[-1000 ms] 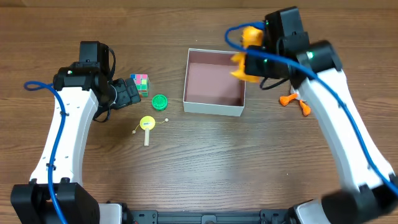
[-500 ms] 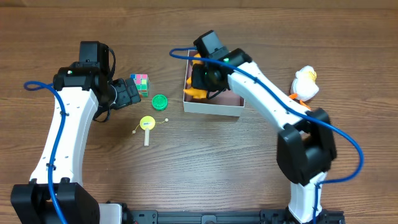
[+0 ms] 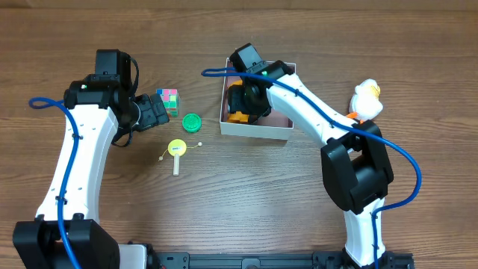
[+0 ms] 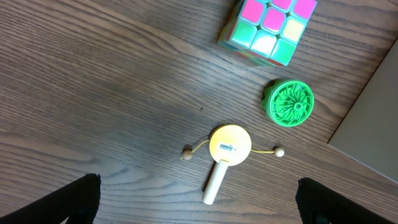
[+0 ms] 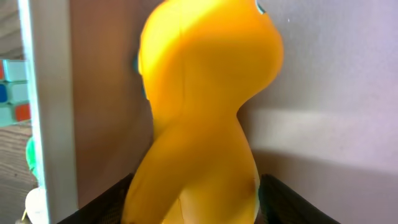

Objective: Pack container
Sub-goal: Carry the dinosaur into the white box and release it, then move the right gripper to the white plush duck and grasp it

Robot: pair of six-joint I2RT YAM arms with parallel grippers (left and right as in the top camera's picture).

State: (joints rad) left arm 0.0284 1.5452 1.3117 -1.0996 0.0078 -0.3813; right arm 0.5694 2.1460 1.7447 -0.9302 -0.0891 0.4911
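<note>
The container is a shallow white box with a dusty-pink inside, at the table's middle back. A yellow-orange toy lies in its left part, against the white left wall. My right gripper is down in the box over that toy. In the right wrist view the toy fills the space between the dark fingers of this gripper, with a thin gap on the right side. My left gripper hovers wide open over the table, empty.
Left of the box lie a pastel cube, a green ribbed disc and a small yellow hand drum on a stick. A white plush duck with orange feet sits at the right, beside my right arm.
My right gripper carried the yellow toy from the box's right edge to its left part, lowered it inside and loosened its jaws. The left arm has stayed still.
</note>
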